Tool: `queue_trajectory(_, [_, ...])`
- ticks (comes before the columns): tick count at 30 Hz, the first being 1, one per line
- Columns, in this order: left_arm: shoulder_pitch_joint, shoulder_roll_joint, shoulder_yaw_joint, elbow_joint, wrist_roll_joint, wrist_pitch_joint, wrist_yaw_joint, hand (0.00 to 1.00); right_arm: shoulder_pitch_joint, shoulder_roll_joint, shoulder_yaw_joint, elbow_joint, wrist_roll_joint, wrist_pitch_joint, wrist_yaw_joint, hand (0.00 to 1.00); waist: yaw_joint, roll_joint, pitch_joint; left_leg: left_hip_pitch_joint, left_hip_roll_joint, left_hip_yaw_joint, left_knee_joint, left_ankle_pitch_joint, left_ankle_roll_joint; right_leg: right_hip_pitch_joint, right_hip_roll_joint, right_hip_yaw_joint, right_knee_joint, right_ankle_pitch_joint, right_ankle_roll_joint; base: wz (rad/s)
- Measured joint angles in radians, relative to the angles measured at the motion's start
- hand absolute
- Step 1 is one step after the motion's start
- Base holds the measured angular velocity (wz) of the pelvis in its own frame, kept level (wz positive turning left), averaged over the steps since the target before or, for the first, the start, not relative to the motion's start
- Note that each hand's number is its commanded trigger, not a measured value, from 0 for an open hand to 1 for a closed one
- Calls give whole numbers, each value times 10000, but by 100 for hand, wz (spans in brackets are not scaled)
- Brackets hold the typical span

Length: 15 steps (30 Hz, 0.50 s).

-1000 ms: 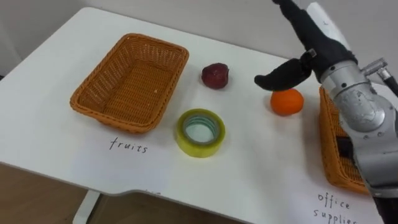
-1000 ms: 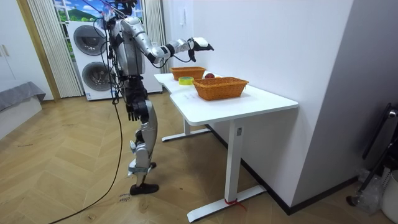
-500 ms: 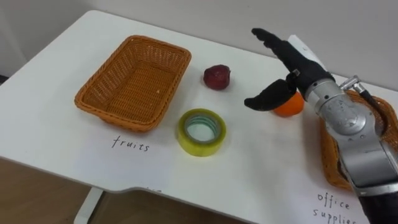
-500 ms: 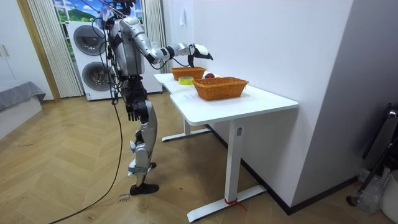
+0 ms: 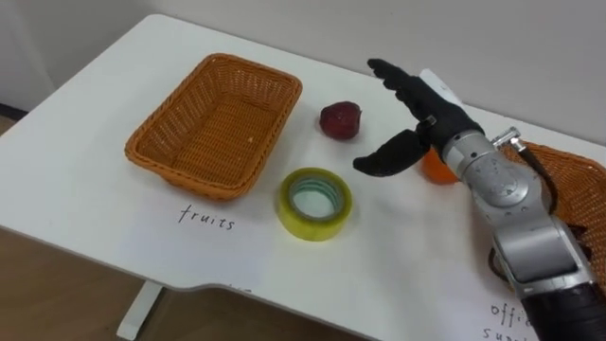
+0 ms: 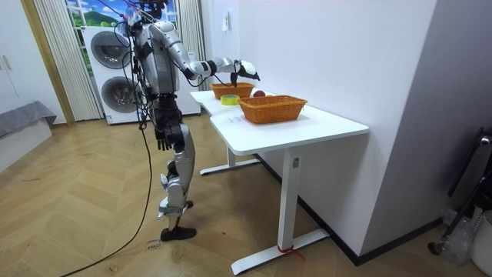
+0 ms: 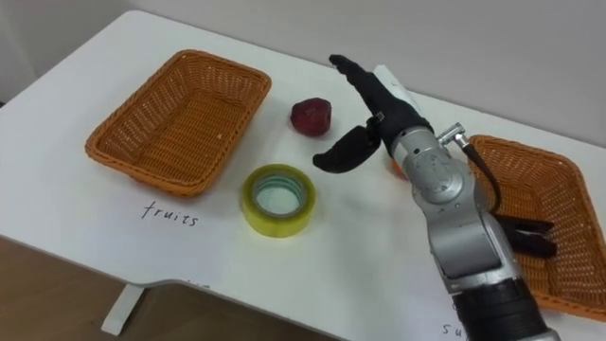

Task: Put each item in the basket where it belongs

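Note:
My right hand (image 5: 428, 121) hovers open over the white table (image 5: 104, 189), fingers straight and thumb spread. It is just right of a dark red fruit (image 5: 340, 120) and holds nothing. An orange (image 5: 435, 170) lies right behind the wrist, mostly hidden. A yellow tape roll (image 5: 314, 203) lies flat in front of the hand. The empty wicker basket (image 5: 213, 123) labelled fruits stands at the left. The office supplies basket (image 7: 530, 204) is at the right, holding a dark object (image 7: 526, 237). My left hand (image 6: 162, 139) hangs by my hip in the room view.
I stand at the near side of the table (image 6: 307, 127), with a wall along its far side. Handwritten labels (image 5: 204, 218) lie on the tabletop in front of each basket. Washing machines (image 6: 111, 77) stand behind me.
My right hand has swung left and lower, from above the orange to the gap beside the red fruit. The eye view has shifted a little. No object has moved.

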Motion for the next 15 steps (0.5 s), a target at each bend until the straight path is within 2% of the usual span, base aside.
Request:
queue_trajectory(10, [-25,-35,-13,15,5,0,-49,0,-99,26,423,75,329,0,108,0,52,6,4,-14,-2,-2,22,1,0,-18,-8,-66,1,0,0,0])
queue_trajectory(15, [-34,-73,-32,-45,12,35,-52,0,-104,26,513,73,284,13,130,0,261,-3,-6,-167,-15,-59,15,7,-2,-129,-25,-277,3,0,0,3])
